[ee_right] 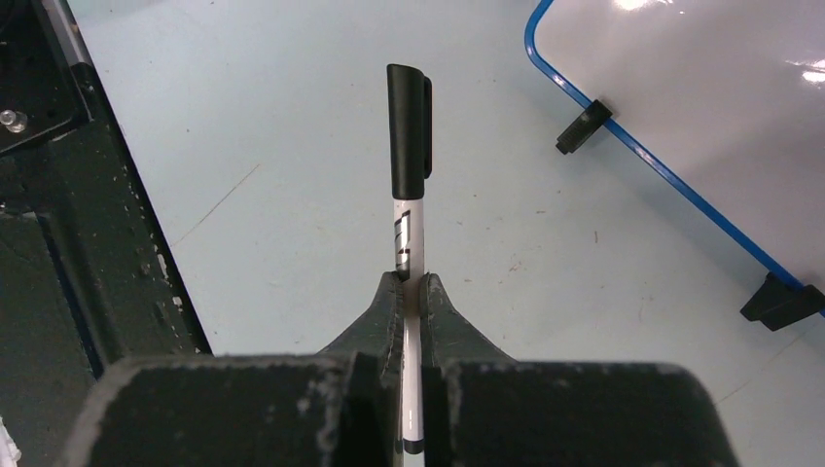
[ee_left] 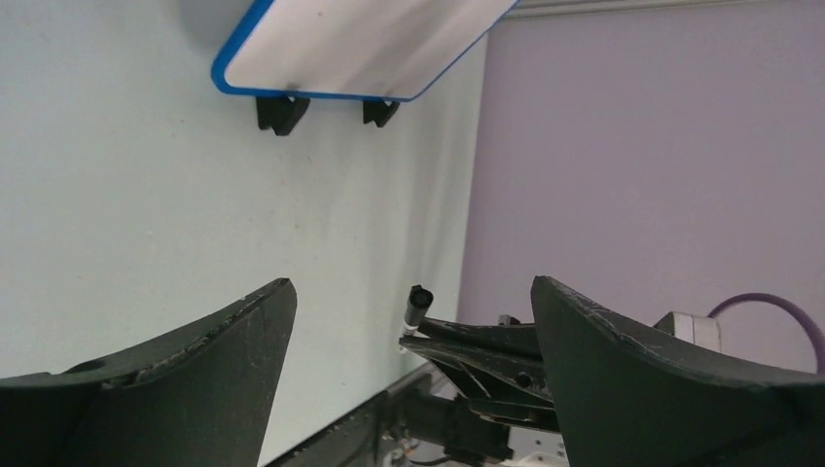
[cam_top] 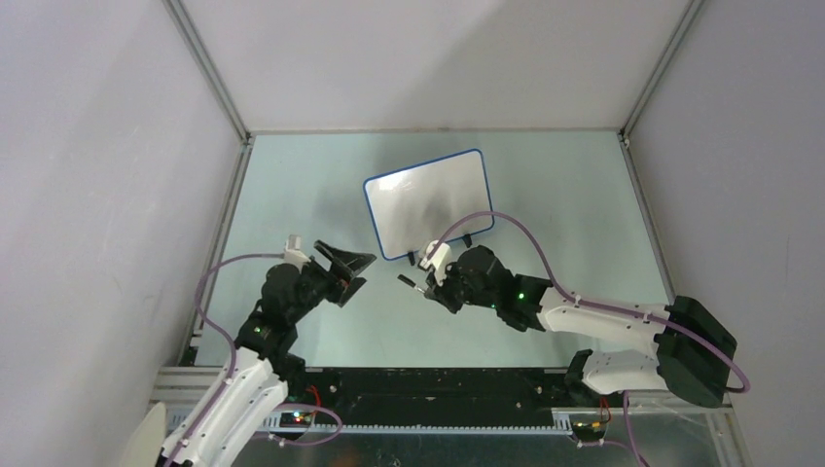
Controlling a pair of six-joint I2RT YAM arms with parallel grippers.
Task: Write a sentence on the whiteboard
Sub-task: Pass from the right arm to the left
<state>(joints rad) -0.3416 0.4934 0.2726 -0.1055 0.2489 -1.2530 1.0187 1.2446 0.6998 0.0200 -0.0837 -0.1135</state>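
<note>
Nearest the arms' bases, the right claw (ee_right: 411, 282) is pinched tight on a pen (ee_right: 409, 175). Its two fingers meet on the white barrel, and the black cap, still on, sticks out past the fingertips. From above, the capped end points across towards the left claw (cam_top: 368, 270). That claw holds nothing and its fingers are spread wide. The two claws sit at about the same depth over the table (cam_top: 292, 195), near one another but not touching.

Further out lies the whiteboard (cam_top: 428, 199), glossy white with a thin blue rim, turned at a slant. Its two black feet (ee_right: 584, 126) are on the edge facing the arms. The board sits ahead and to the right of the pen, apart from it. From above, its near edge is just past the right claw's wrist. For the left claw, the board is ahead and off to the right, well apart.
</note>
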